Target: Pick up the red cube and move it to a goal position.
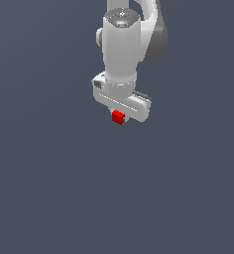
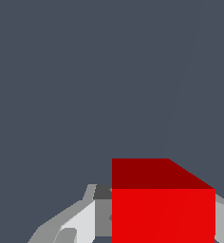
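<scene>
Right now my gripper [image 1: 120, 118] is clamped on the red cube [image 1: 118, 117], which sits between my fingers beneath the wrist. A jerky move could slip it out, since little of it looks pinched.

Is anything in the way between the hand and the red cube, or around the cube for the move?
Nothing visible. The cube sits right at the hand, fingers beside it, and only bare grey surroundings show. No goal marker is visible.
</scene>
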